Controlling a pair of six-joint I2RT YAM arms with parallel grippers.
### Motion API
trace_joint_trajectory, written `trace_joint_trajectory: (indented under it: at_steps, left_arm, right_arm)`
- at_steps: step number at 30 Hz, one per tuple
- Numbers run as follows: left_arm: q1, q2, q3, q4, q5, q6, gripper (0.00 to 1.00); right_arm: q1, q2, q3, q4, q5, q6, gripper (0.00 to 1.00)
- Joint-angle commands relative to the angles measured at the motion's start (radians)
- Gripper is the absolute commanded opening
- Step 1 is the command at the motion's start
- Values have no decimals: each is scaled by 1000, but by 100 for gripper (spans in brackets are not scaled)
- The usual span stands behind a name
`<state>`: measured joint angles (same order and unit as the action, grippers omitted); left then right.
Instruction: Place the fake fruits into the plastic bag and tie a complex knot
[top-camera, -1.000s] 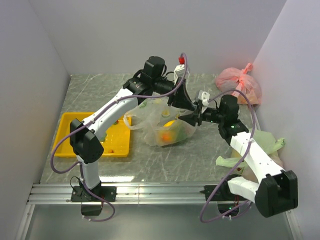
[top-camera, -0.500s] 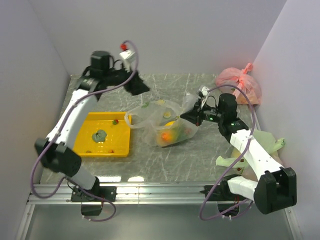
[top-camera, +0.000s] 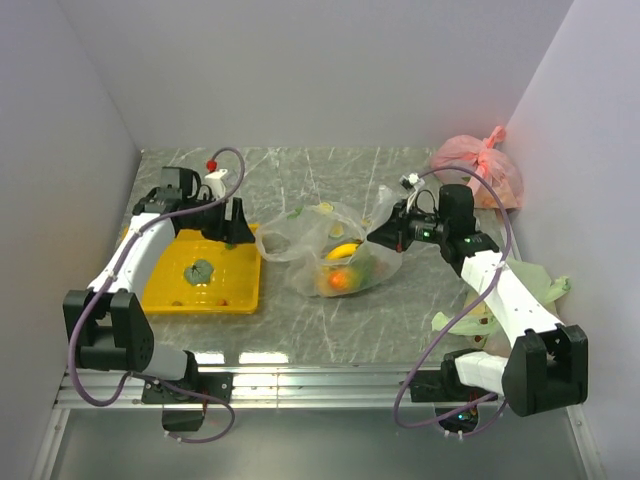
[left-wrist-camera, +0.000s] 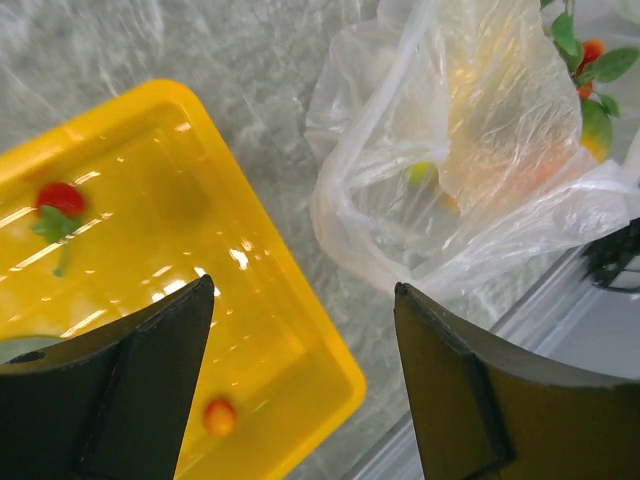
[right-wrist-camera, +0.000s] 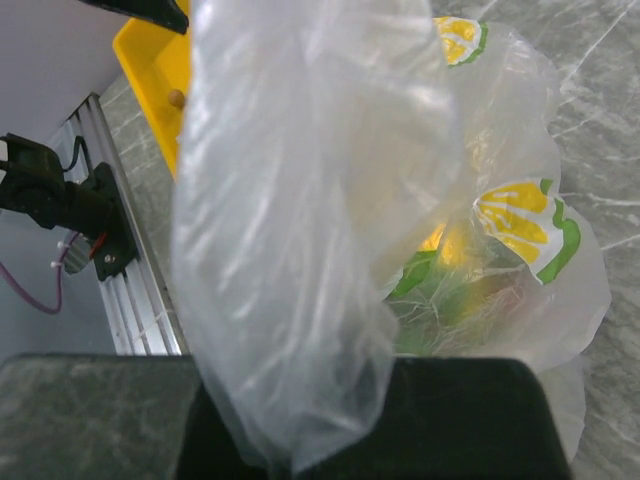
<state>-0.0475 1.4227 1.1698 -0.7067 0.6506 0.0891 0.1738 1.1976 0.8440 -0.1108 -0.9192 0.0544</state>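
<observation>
Right hand (top-camera: 380, 235) pinches plastic bag (top-camera: 300, 242) — right edge.

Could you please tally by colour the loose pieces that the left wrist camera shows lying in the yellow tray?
Red berry with a green leaf: 1
Small orange-red berry: 1
Green piece, only its edge in that view: 1
Total: 3

Tray (top-camera: 150, 292) / plastic bag (top-camera: 300, 232) gap: narrow bare surface (top-camera: 300, 322) strip, passable.
Plastic bag R side: blocked, right hand (top-camera: 378, 236) clamps film.
Rear R corner: pink bag (top-camera: 478, 166).
</observation>
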Motion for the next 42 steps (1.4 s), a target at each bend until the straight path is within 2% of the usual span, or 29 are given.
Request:
trace_joint_trajectory:
  at_steps: [1, 6, 9, 12, 15, 16, 17, 21, 22, 25, 26, 29, 31, 33, 36, 40, 42]
  left_arm:
    - [-3, 1, -47, 113, 72, -121, 78]
    - [-9, 57, -104, 206, 129, -219, 79]
    - [-11, 108, -101, 283, 185, -290, 72]
    - [-26, 157, -70, 315, 262, -327, 60]
    - [-32, 176, -18, 284, 326, -328, 25]
    - [-29, 174, 57, 245, 337, -304, 6]
    - [-19, 159, 145, 177, 357, -266, 1]
    - [21, 93, 356, 54, 379, -186, 1]
    - [21, 79, 385, -14, 367, -164, 0]
    - [24, 25, 422, -57, 299, -120, 0]
    - [24, 10, 413, -59, 273, -106, 1]
    - [24, 16, 343, -47, 173, -48, 0]
    - [23, 28, 295, -33, 118, 4, 0]
    - [23, 42, 265, -19, 72, 44, 1]
    - [23, 56, 223, -4, 0, 99, 0]
    - [23, 58, 166, -10, -37, 170, 1]
    - [23, 44, 150, -8, -39, 190, 0]
  right_arm:
    - [-7, 7, 61, -30, 9, -25, 0]
    - [-7, -3, 61, -47, 22, -24, 0]
    - [-7, -13, 58, -46, 36, -13, 0]
    - [-7, -24, 58, -35, 49, 22, 0]
    - [-8, -45, 66, -18, 54, 71, 0]
    - [-11, -55, 90, -26, 63, 96, 0]
    - [-31, -76, 119, -36, 62, 119, 0]
    - [-62, -122, 214, -99, 36, 255, 0]
    - [-71, -133, 224, -133, 40, 293, 0]
    - [-97, -156, 211, -174, 68, 369, 0]
    - [-100, -153, 198, -185, 122, 380, 0]
    - [-118, -52, 161, -249, 231, 395, 0]
    - [-131, 130, 196, -330, 365, 369, 0]
    - [-164, 327, 251, -365, 375, 363, 0]
    - [-195, 495, 297, -394, 387, 367, 0]
    - [-200, 536, 311, -375, 466, 326, 0]
    - [-201, 534, 317, -386, 454, 308, 0]
